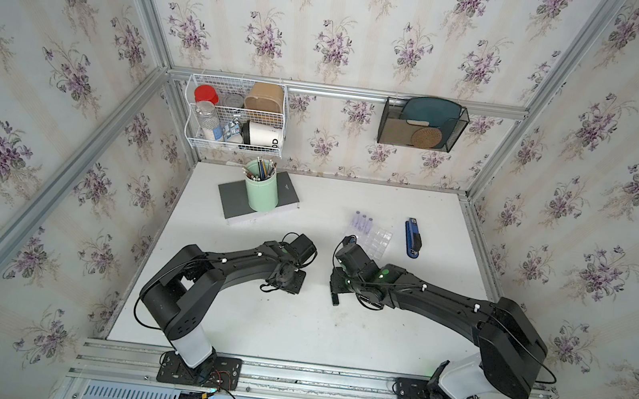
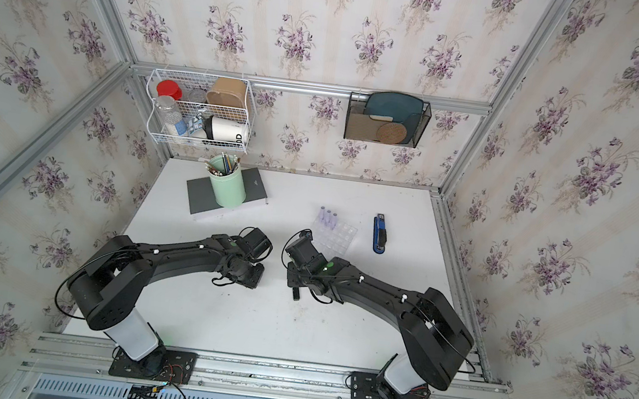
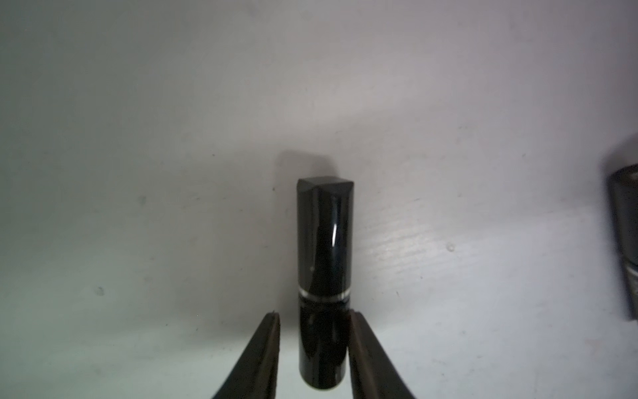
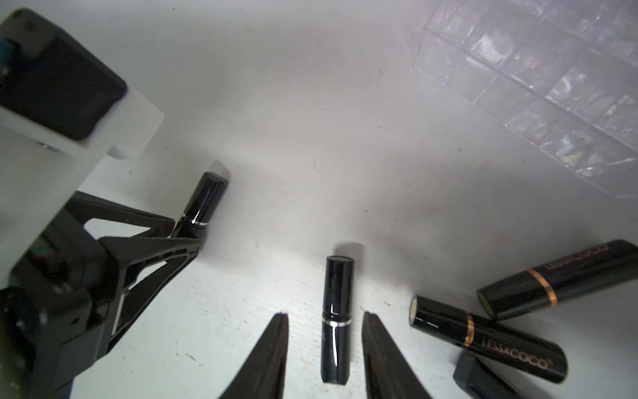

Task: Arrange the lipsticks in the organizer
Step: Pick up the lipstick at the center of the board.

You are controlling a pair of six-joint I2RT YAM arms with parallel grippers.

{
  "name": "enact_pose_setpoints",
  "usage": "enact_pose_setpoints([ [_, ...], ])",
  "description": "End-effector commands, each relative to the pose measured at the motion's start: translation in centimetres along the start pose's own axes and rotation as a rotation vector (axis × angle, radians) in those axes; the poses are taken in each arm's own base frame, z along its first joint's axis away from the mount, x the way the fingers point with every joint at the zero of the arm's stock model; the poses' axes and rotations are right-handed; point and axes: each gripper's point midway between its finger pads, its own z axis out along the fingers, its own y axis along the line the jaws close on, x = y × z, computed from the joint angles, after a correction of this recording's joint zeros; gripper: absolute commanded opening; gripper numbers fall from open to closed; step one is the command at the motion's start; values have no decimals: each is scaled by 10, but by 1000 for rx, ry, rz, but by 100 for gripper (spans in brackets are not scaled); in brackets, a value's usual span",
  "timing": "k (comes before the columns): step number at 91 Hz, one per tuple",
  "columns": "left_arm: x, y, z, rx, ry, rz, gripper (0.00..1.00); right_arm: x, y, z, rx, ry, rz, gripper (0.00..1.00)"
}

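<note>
left gripper [image 3: 314, 312]: straddles the base of a black lipstick [image 3: 324, 241] lying on the table [image 3: 138, 138]. One finger touches it and a clear gap shows at the other, so it is not clamped yet.
right gripper [image 4: 324, 314]: jaws apart, with a gap on each side of a second black lipstick [image 4: 336, 293] lying flat between them.
gold-banded lipsticks [image 4: 483, 338]: two, lying flat just beside the right gripper.
organizer [image 1: 377, 237]: clear, on the table beyond both grippers.
lilac lipsticks [image 1: 363, 223]: three, upright in the organizer's far-left cells.
stapler [image 1: 412, 238]: blue, right of the organizer, apart from it.
pen cup [image 1: 262, 193]: mint green, far left.
</note>
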Motion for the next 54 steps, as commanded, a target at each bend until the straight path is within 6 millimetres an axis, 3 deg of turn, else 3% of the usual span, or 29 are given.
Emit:
enact_pose_setpoints([
  [1,4,4,5,-25,16,29,33,-8,1,-3,-4,-33,12,41],
  [18,1,1,9,-21,25,54,23,-13,4,-8,-14,-48,20,40],
  [28,-14,-6,-7,7,-24,84,12,-20,8,-15,-87,-42,80,40],
  [41,-50,-37,-65,211,-319,171,5,-37,15,-37,-376,-19,266,42],
  [47,-63,-54,-105,349,-554,229,5,-52,23,-59,-533,-39,315,45],
  [54,-63,-71,-142,485,-811,331,5,-70,41,-92,-677,-80,272,52],
])
